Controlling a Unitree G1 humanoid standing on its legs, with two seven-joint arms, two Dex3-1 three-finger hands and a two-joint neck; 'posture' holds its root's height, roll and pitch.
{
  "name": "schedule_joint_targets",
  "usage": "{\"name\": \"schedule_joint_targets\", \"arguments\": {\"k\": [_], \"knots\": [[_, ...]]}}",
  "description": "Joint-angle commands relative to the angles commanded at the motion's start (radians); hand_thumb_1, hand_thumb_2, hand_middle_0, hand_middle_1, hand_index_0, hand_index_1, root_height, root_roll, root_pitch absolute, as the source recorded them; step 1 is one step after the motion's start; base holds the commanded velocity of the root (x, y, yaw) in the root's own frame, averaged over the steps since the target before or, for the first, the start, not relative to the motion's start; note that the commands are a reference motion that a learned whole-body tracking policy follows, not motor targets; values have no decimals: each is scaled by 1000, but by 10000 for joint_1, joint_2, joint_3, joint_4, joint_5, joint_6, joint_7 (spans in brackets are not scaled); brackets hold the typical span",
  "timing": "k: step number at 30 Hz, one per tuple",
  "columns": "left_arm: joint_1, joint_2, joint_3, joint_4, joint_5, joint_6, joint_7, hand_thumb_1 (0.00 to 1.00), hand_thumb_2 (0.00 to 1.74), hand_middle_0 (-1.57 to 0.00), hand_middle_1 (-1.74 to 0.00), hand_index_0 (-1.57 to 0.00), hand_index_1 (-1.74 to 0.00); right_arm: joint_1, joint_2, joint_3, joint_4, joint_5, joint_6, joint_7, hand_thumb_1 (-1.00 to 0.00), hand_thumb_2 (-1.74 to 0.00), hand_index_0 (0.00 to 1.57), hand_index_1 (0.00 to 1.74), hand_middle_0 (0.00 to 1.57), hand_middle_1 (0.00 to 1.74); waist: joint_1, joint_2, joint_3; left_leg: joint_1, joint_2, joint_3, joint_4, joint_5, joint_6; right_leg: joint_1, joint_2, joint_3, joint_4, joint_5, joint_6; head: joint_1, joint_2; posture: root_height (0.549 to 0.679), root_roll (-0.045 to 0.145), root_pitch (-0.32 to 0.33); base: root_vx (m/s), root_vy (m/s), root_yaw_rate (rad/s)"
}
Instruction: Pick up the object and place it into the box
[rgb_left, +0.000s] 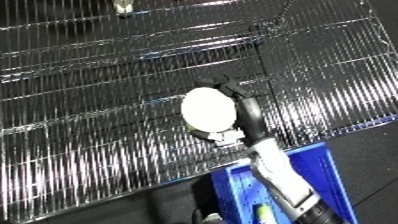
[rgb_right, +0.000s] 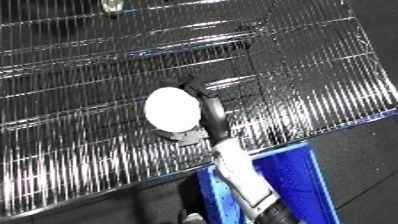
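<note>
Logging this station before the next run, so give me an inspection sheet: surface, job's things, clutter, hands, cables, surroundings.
Surface: wire mesh shelf, shiny, tilted in view.
Job's things: white round object held above the mesh; blue bin at the lower edge, with a pale item inside that I cannot identify.
Clutter: small object at the top edge, unclear.
Hands: right hand curled round the white object; left hand not in view.
Cables: nothing seen.
Surroundings: dark floor.

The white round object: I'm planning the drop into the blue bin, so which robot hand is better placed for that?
The right robot hand. Its fingers are already curled round the white round object, above the wire rack, and the blue bin lies just beneath its forearm. The left robot hand is not in view.
</note>
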Motion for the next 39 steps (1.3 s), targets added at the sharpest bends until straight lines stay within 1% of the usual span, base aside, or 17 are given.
{"name": "schedule_joint_targets", "arguments": {"k": [2,4,11,14,17,19,22,25,27,29,36,38,39], "knots": [[51,27,70,14,10,-23,-12,1000,1740,-1570,-1740,-1570,-1740,224,2,-154,-421,-186,-66,-67,-600,-1044,942,1044,942,1044,-91,-36,-15,191,41,22,-147,8,-6,170,26,48,-136,36,20,-13,-144,601,64,3,-8,-6,-154],[104,41,163,40,12,-53,-28,1000,1740,-1570,-1740,-1570,-1740,478,-23,-290,-812,-405,-96,-90,-600,-1044,942,1044,942,1044,-182,-76,-72,354,88,49,-276,13,-7,311,60,99,-250,55,32,-4,-286,604,64,-1,-7,-7,-168],[535,65,614,88,113,-35,-243,1000,1740,-1570,-1740,-1570,-1740,1790,-339,-1076,-2014,-891,-352,-72,-600,-1044,942,1044,942,1044,-487,-235,-429,763,251,183,-635,3,-6,731,159,224,-669,114,74,267,-552,611,61,-5,-4,-15,-172],[734,69,839,50,158,-9,-310,1000,1740,-1570,-1740,-1570,-1740,2446,-385,-1482,-2479,-985,-483,-249,-600,-1044,942,1044,942,1044,-642,-284,-524,882,321,248,-748,-2,2,839,202,287,-810,152,96,500,-494,614,60,-3,-30,-11,-190],[918,75,1060,-9,161,-11,-316,1000,1740,-1570,-1740,-1570,-1740,3110,-382,-1906,-2902,-1013,-591,-575,-600,-1044,942,1044,942,1044,-820,-313,-576,998,407,314,-876,6,15,910,246,372,-930,203,130,823,-384,616,59,0,-44,2,-229],[1040,57,1198,-37,145,-71,-257,1000,1740,-1570,-1740,-1570,-1740,3585,-346,-2187,-3123,-898,-660,-762,-600,-1044,942,1044,942,1044,-951,-319,-597,1080,463,367,-990,29,21,959,287,439,-1018,245,157,1107,-346,618,59,2,-42,32,-280],[1237,-33,1411,-45,104,-239,-122,1000,1740,-1570,-1740,-1570,-1740,4355,-218,-2586,-3260,-657,-690,-825,-600,-1044,942,1044,942,1044,-1168,-314,-611,1203,527,465,-1192,90,3,1044,376,556,-1178,314,203,1449,-275,621,59,6,-33,58,-299],[1426,-103,1571,-51,55,-450,-76,1000,1740,-1570,-1740,-1570,-1740,5068,-209,-2879,-3237,-610,-580,-849,-600,-1044,942,1044,942,1044,-1386,-299,-576,1317,580,581,-1443,179,-21,1105,480,692,-1388,399,236,1812,-72,624,61,13,-54,62,-242],[1501,-112,1610,-79,20,-551,-68,1000,1740,-1570,-1740,-1570,-1740,5353,-272,-2994,-3215,-585,-537,-901,-600,-1044,942,1044,942,1044,-1483,-289,-545,1362,599,637,-1564,225,-26,1126,526,753,-1499,444,243,1812,-72,626,62,18,-53,42,-137],[1526,-110,1612,-91,-4,-598,-64,1000,1740,-1570,-1740,-1570,-1740,5452,-304,-3045,-3209,-568,-532,-925,-600,-1044,942,1044,942,1044,-1519,-284,-531,1378,602,661,-1613,244,-28,1134,545,773,-1544,462,244,1812,-72,627,63,20,-25,18,-51],[1527,-110,1607,-88,-6,-602,-66,1000,1740,-1570,-1740,-1570,-1740,5460,-305,-3048,-3213,-568,-532,-925,-600,-1044,942,1044,942,1044,-1515,-281,-533,1383,603,662,-1618,248,-28,1137,546,774,-1549,466,245,1812,-72,627,63,20,0,0,-1],[1540,-119,1623,-71,-37,-662,-95,1000,1740,-1570,-1740,-1570,-1740,5556,-331,-3115,-3136,-535,-618,-956,-600,-1044,942,1044,942,1044,-1576,-274,-505,1401,594,689,-1659,260,-35,1150,571,796,-1604,483,245,2242,194,627,64,21,-28,28,-63],[1550,-127,1633,-56,-59,-709,-122,1000,1740,-1570,-1740,-1570,-1740,5631,-353,-3173,-3074,-497,-695,-984,-600,-1044,942,1044,942,1044,-1620,-266,-483,1419,587,711,-1690,271,-41,1163,587,812,-1650,500,247,2338,238,628,65,23,-44,39,-92]]}}
